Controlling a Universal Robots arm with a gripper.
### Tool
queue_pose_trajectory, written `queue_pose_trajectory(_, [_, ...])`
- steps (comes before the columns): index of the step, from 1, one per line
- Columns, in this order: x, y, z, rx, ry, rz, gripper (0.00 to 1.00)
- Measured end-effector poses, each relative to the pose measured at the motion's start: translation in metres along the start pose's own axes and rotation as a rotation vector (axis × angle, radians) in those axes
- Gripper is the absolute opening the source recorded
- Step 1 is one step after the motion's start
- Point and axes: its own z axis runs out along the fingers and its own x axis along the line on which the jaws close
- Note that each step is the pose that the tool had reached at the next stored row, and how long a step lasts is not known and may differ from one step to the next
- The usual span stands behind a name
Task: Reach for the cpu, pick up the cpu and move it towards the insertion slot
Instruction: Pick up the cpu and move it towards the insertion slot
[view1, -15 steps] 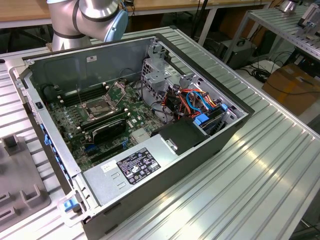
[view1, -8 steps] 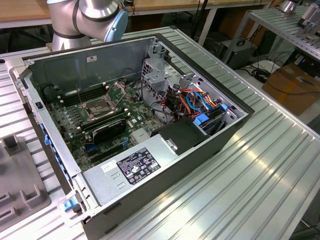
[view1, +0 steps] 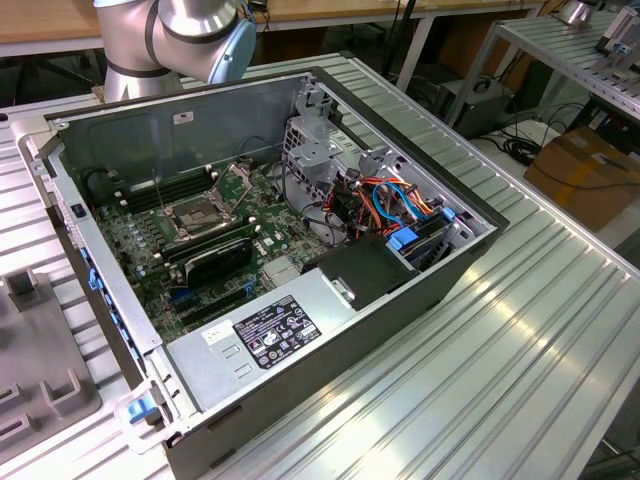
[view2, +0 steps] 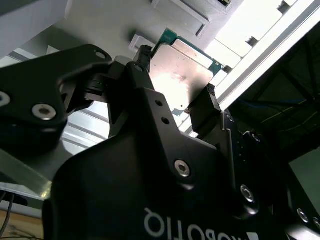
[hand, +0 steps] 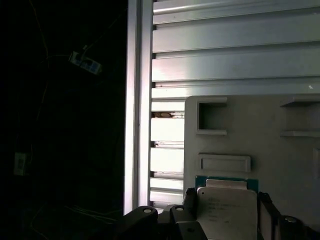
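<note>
The gripper (view2: 177, 74) is closed to a narrow span on the cpu (view2: 184, 75). In the second wrist view its black fingers (view2: 144, 59) press against two opposite edges of the chip. In the first wrist view the cpu (hand: 227, 212) sits between the same fingers, its dull metal face up and a green edge showing. It is over a grey tray (hand: 260, 120) with rectangular recesses. I cannot tell whether the chip rests on the tray or is lifted off it. The tray lies on the ribbed aluminium surface (hand: 225, 50).

In the exterior view the insertion slot (view1: 195, 214) lies on the board inside the open computer case (view1: 420, 290), well apart from the arm (view1: 160, 35), which stands beyond the case's far wall. A thin wire lever (view1: 156, 190) rises beside the slot. Long memory slots (view1: 150, 198) run on its far side and a black card (view1: 215, 258) lies just on its near side. A metal drive cage (view1: 315, 150) with red and blue cables (view1: 385, 205) stands towards the exterior view's right. The grey box (view1: 265, 335) with a label fills the case's near corner.
</note>
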Motion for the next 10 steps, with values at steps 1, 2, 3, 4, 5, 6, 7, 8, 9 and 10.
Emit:
queue_pose_trajectory(1, [0.0,0.0001,-0.0028,0.0,-0.0001,0.0,0.55])
queue_pose_trajectory(2, [0.0001,0.0002,-0.0051,0.0,0.0,0.0,0.55])
queue_pose_trajectory(3, [0.0001,0.0003,-0.0069,0.0,0.0,0.0,0.55])
queue_pose_trajectory(4, [0.0001,0.0004,-0.0095,0.0,0.0,0.0,0.55])
queue_pose_trajectory(5, [0.0002,0.0005,-0.0119,0.0,0.0,0.0,0.55])
queue_pose_trajectory(6, [0.0002,0.0005,-0.0138,-0.0001,-0.0002,0.0,0.55])
queue_pose_trajectory(7, [0.0001,0.0005,-0.0139,-0.0001,-0.0003,0.0,0.55])
queue_pose_trajectory(8, [0.0002,0.0005,-0.0141,0.0,0.0,0.0,0.55])
queue_pose_trajectory(9, [0.0002,0.0005,-0.0141,0.0,0.0,0.0,0.55])
queue_pose_trajectory(10, [0.0002,0.0005,-0.0142,0.0,-0.0001,0.0,0.55])
